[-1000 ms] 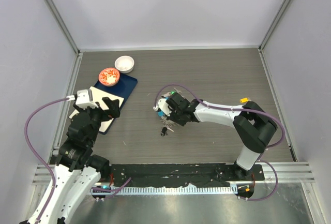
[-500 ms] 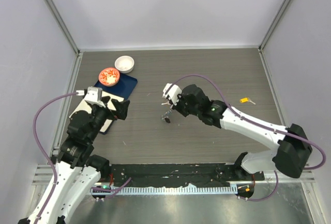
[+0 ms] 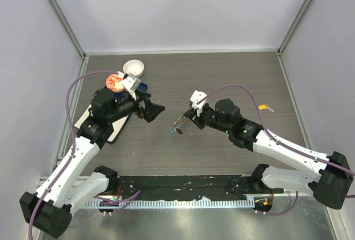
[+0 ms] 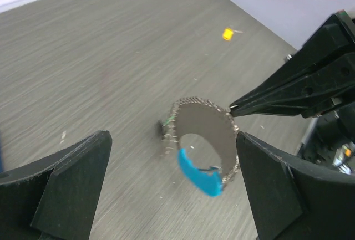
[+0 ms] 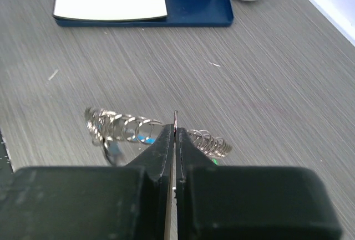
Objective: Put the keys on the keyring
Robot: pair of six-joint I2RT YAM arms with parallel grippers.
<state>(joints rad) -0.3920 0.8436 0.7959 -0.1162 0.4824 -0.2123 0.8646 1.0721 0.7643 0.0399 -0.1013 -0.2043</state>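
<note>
My right gripper (image 3: 189, 115) is shut on the top of the keyring (image 3: 177, 124), a grey beaded metal loop with a bright blue curved piece (image 3: 173, 132). The loop hangs from its tips over the table. In the right wrist view the gripper (image 5: 175, 132) pinches the coil (image 5: 125, 124). My left gripper (image 3: 153, 111) is open, just left of the ring and facing it. In the left wrist view the ring (image 4: 222, 140) and blue piece (image 4: 199, 174) hang between my open fingers (image 4: 77, 179). A dark key head (image 4: 162, 129) hangs at the ring's left side. A yellow-tagged key (image 3: 265, 107) lies far right.
A blue tray (image 3: 140, 89) at the back left holds a white notepad (image 3: 111, 126) and a red-patterned dish (image 3: 113, 81). A white bowl (image 3: 133, 68) stands behind it. White walls with metal rails close the table on three sides.
My right gripper has lifted the keyring off the table and shifted slightly toward the back. My left arm has swung out from over the notepad toward the ring, its gripper open.
</note>
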